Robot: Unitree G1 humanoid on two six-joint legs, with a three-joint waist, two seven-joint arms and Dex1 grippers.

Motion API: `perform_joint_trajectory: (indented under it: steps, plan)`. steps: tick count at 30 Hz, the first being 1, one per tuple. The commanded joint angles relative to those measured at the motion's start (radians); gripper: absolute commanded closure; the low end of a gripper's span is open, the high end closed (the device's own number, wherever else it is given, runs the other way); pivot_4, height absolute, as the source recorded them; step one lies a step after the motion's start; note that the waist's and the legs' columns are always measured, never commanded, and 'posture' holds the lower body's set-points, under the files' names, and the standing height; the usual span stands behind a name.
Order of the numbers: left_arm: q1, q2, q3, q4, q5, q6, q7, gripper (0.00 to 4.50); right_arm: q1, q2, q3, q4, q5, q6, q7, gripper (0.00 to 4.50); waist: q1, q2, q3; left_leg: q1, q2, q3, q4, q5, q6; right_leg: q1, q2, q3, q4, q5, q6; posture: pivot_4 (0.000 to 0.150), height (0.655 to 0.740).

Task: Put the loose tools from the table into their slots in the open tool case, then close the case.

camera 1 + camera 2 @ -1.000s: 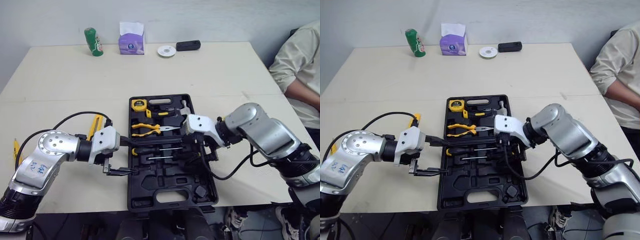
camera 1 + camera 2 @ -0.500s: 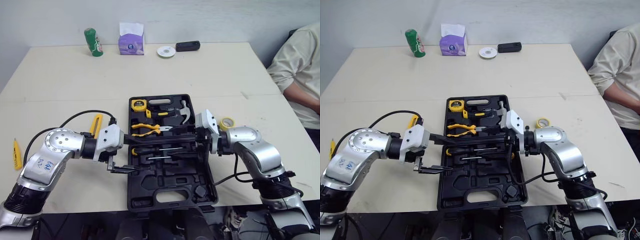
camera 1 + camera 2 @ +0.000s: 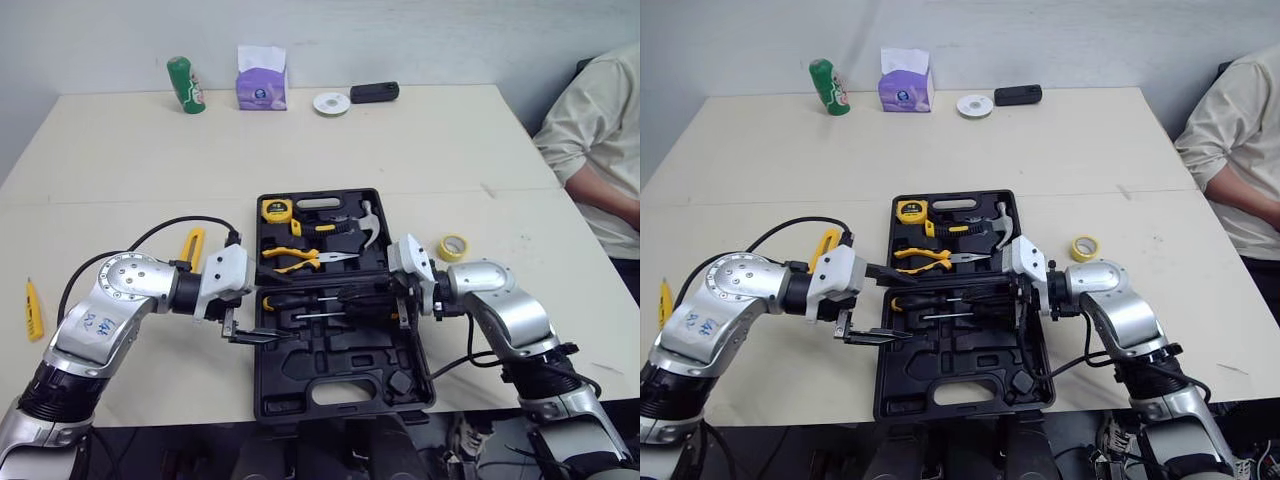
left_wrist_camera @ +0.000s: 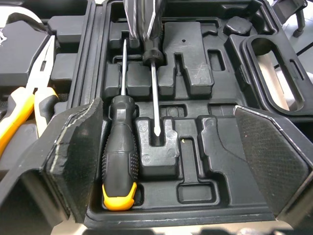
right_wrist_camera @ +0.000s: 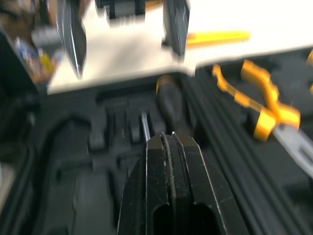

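Though inside case (image 4: 190,63), screwdriver (image 4: 120,156) between left fingers (image 4: 73,156)

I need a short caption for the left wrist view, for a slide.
Open left gripper hovers over the tool case, beside a black-and-yellow screwdriver lying in its slot.

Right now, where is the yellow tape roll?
In the left eye view, the yellow tape roll lies on the table just right of the tool case.
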Motion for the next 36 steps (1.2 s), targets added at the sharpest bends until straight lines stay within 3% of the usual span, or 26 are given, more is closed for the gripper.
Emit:
perform_joint_trajectory:
  steps: [1, 5, 10, 15, 18, 21, 28, 32, 36]
  plan:
    - [-0.014, -0.002, 0.010, -0.041, -0.013, 0.007, 0.004, 0.00, 0.012, -0.004, 0.003, 0.005, -0.013, -0.026, 0.003, 4.45, 0.000, 0.000, 0.000, 0.000, 0.000, 0.000, 0.000, 0.000, 0.000, 0.000, 0.000, 0.000, 0.000, 0.000, 0.000, 0.150, 0.7278]
    - [-0.020, -0.002, 0.008, -0.054, -0.019, 0.022, 0.001, 0.00, 0.028, -0.023, 0.041, 0.015, -0.057, -0.027, 0.007, 4.45, -0.001, 0.000, 0.000, 0.000, 0.000, 0.000, 0.001, 0.000, 0.000, 0.000, 0.000, 0.001, 0.001, 0.000, 0.000, 0.150, 0.7278]
    - [-0.027, -0.004, 0.006, -0.056, -0.019, 0.029, 0.000, 0.00, 0.056, -0.076, 0.148, 0.080, -0.224, -0.024, -0.050, 4.45, 0.000, -0.003, -0.003, 0.003, 0.000, 0.000, 0.001, 0.000, 0.000, 0.002, 0.000, 0.001, 0.001, 0.000, 0.000, 0.150, 0.7278]
    - [-0.035, -0.008, -0.005, -0.051, -0.010, 0.029, -0.001, 0.00, 0.053, -0.111, 0.230, 0.151, -0.365, 0.042, -0.146, 4.45, -0.001, -0.011, -0.018, 0.023, 0.002, -0.002, -0.001, -0.004, -0.003, 0.023, -0.001, 0.000, -0.006, -0.002, -0.003, 0.150, 0.7278]
    - [-0.037, -0.010, -0.007, -0.048, -0.009, 0.028, -0.002, 0.00, 0.075, -0.106, 0.208, 0.092, -0.287, 0.100, -0.133, 4.45, 0.002, -0.010, -0.032, 0.040, 0.004, -0.003, -0.004, -0.012, -0.009, 0.038, -0.001, 0.001, -0.009, -0.003, -0.005, 0.150, 0.7278]
    - [-0.035, -0.011, -0.007, -0.043, -0.009, 0.024, -0.004, 0.00, 0.093, -0.085, 0.156, 0.014, -0.187, 0.171, -0.129, 4.45, 0.008, -0.009, -0.038, 0.041, 0.004, -0.004, -0.004, -0.015, -0.005, 0.038, -0.002, 0.001, -0.008, -0.003, -0.005, 0.150, 0.7278]
    - [0.003, -0.049, 0.033, -0.044, -0.036, 0.047, 0.047, 0.00, 0.111, -0.066, 0.034, -0.121, -0.050, 0.225, -0.152, 4.45, 0.011, -0.003, -0.035, 0.032, 0.003, -0.003, -0.004, -0.012, -0.011, 0.029, -0.003, 0.001, -0.006, -0.004, -0.007, 0.150, 0.7278]
    - [0.075, -0.092, 0.153, -0.101, -0.116, 0.152, 0.172, 0.00, 0.112, -0.084, -0.097, -0.212, 0.047, 0.315, -0.203, 4.45, 0.005, -0.002, -0.032, 0.026, 0.003, -0.003, -0.004, -0.011, -0.009, 0.025, -0.003, 0.001, -0.006, -0.004, -0.006, 0.150, 0.7278]
    - [0.225, -0.168, 0.413, -0.159, -0.217, 0.270, 0.379, 0.00, 0.135, -0.147, -0.272, -0.220, 0.126, 0.377, -0.236, 4.45, 0.002, 0.001, -0.021, 0.018, 0.003, -0.003, -0.003, -0.006, -0.004, 0.015, -0.003, 0.001, -0.003, -0.003, -0.005, 0.150, 0.7278]
